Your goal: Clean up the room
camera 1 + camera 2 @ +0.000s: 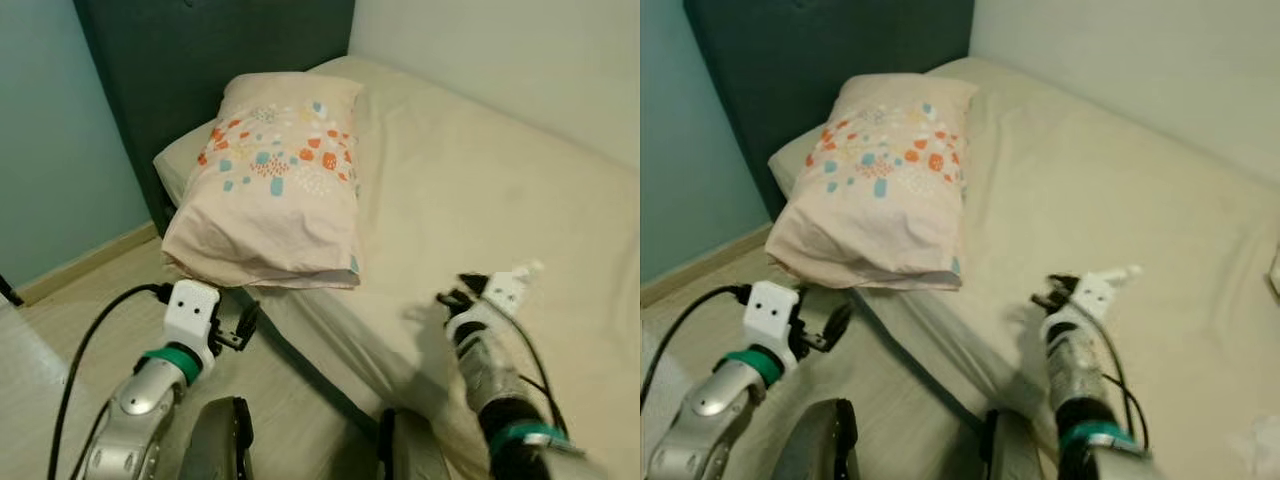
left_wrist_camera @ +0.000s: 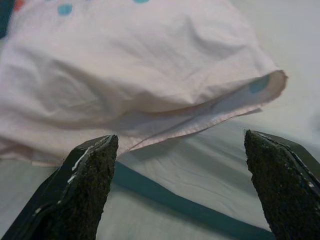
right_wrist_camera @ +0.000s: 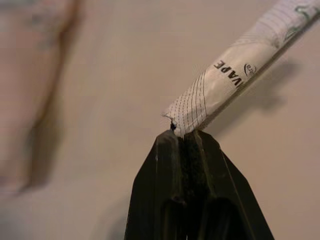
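Paper tube (image 3: 235,75) in right hand (image 3: 184,134), long axis outward over bed (image 1: 480,170)

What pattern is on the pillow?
The pillow is pale pink with orange, teal and white blotches, clearest in the left eye view.

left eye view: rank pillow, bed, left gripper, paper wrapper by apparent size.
1. bed
2. pillow
3. left gripper, open, though nearer the camera so it looks bigger
4. paper wrapper, pinched in the right gripper

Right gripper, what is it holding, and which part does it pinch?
The right gripper pinches a white printed paper wrapper by its torn end. The left gripper is open, holding nothing.
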Robot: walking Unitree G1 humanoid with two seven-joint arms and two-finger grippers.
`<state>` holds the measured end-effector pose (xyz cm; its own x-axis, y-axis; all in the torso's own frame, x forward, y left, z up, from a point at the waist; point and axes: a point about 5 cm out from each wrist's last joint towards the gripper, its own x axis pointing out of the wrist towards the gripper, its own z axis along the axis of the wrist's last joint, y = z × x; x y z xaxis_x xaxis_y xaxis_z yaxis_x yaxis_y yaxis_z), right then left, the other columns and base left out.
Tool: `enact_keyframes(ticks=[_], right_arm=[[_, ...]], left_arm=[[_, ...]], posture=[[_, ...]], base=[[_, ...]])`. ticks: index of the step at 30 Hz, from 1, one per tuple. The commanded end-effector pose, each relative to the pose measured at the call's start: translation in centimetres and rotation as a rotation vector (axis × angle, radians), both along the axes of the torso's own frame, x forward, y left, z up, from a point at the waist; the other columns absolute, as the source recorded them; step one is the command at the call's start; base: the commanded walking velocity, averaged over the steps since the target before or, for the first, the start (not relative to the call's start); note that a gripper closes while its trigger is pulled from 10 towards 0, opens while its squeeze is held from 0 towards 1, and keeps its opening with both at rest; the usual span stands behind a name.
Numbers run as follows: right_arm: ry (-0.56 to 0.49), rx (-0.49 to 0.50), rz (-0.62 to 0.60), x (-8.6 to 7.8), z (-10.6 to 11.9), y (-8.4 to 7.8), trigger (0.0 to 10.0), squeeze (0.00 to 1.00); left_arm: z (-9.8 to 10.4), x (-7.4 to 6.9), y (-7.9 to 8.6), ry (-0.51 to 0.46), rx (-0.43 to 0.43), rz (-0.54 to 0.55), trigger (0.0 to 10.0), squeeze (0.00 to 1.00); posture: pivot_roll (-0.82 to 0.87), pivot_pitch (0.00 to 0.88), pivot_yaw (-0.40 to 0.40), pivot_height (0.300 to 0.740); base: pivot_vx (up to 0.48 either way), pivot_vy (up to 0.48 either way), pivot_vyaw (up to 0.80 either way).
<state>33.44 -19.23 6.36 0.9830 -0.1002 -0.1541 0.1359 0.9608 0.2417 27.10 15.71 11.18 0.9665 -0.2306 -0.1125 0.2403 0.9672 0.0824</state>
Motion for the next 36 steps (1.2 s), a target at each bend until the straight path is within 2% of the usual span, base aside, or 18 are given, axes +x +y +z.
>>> enact_keyframes(ticks=[1,2,3,4,8,9,11,15,16,21,24,36], right_arm=[[-0.054,-0.056,0.060,-0.4,0.3,0.9,10.0,0.00],[-0.054,-0.056,0.060,-0.4,0.3,0.9,10.0,0.00],[-0.103,-0.103,0.154,-1.7,0.0,2.9,10.0,0.00],[-0.117,-0.112,0.181,-2.2,-0.1,3.6,10.0,0.00],[-0.124,-0.123,0.204,-2.5,-0.3,4.2,10.0,0.00],[-0.122,-0.147,0.270,-3.3,-0.9,5.6,10.0,0.00],[-0.116,-0.143,0.287,-3.6,-1.1,6.0,10.0,0.00],[-0.106,-0.168,0.298,-3.9,-1.4,6.5,10.0,0.00],[-0.113,-0.184,0.298,-3.9,-1.1,6.8,10.0,0.00],[-0.137,-0.212,0.326,-3.7,-0.6,7.3,10.0,0.00],[-0.169,-0.209,0.361,-3.8,0.1,7.8,10.0,0.00],[-0.183,-0.195,0.349,-2.9,0.9,7.2,10.0,0.00]], left_arm=[[-0.7,0.0,-0.2,0.027,0.013,0.014,10.0,0.00],[-0.7,0.0,-0.2,0.027,0.013,0.014,10.0,0.00],[-1.3,-0.1,-0.3,0.038,0.015,0.033,10.0,0.00],[-1.5,-0.1,-0.3,0.041,0.015,0.038,10.0,0.00],[-1.6,-0.2,-0.2,0.042,0.014,0.048,10.0,0.00],[-1.9,-0.4,0.5,0.041,0.023,0.076,10.0,0.00],[-2.1,-0.5,0.8,0.041,0.031,0.087,10.0,0.00],[-2.6,-0.8,1.3,0.048,0.040,0.115,10.0,0.00],[-2.9,-1.1,1.7,0.045,0.036,0.157,10.0,0.00],[-2.8,-0.7,1.9,0.033,0.015,0.197,10.0,0.00],[-2.5,-0.6,1.5,0.006,-0.033,0.179,10.0,0.00],[-1.7,0.1,1.2,-0.047,-0.061,0.155,10.0,0.00]], posture=[[0.12,0.020,-0.015,0.520],[0.12,0.020,-0.015,0.520],[0.12,0.000,-0.027,0.520],[0.12,0.000,-0.027,0.520],[0.11,0.000,-0.032,0.520],[0.12,0.000,-0.037,0.520],[0.12,0.000,-0.038,0.520],[0.12,0.000,-0.053,0.530],[0.12,0.000,-0.060,0.540],[0.12,0.000,-0.072,0.555],[0.13,0.000,-0.076,0.570],[0.14,0.000,-0.094,0.605]], base=[[0.000,0.000,0.00],[0.000,0.000,0.00],[0.000,0.000,0.00],[0.000,0.000,0.00],[0.000,0.000,0.00],[0.000,0.000,0.00],[0.000,0.000,0.00],[0.000,0.000,0.00],[0.000,0.000,0.00],[0.000,0.000,0.00],[0.000,0.000,0.00],[0.000,0.000,0.00]])
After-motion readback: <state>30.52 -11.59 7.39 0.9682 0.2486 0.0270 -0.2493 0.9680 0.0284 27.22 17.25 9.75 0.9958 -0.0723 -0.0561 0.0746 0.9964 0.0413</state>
